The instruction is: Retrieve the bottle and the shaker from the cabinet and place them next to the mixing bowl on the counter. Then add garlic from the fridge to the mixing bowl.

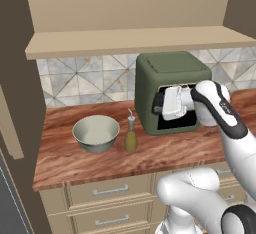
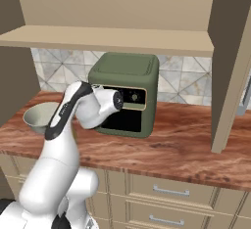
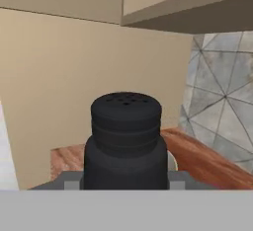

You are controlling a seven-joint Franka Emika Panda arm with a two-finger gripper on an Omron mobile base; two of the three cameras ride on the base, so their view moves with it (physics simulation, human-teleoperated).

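In the hand view a dark shaker (image 3: 126, 136) with a perforated top stands between my fingers, and my gripper (image 3: 126, 181) is shut on it. From the left base view the gripper (image 1: 160, 102) hovers above the counter in front of the green appliance, to the right of the bottle (image 1: 131, 137). That bottle, olive-yellow with a thin spout, stands upright on the counter just right of the grey-green mixing bowl (image 1: 96, 133), which also shows in the right base view (image 2: 38, 117). The garlic and fridge are out of view.
A green countertop oven (image 1: 170, 90) stands against the tiled wall right behind the hand. The open cabinet shelf (image 1: 135, 42) runs overhead. A tall side panel (image 2: 228, 76) rises at the right of the wooden counter (image 2: 186, 140). Drawers line the front below.
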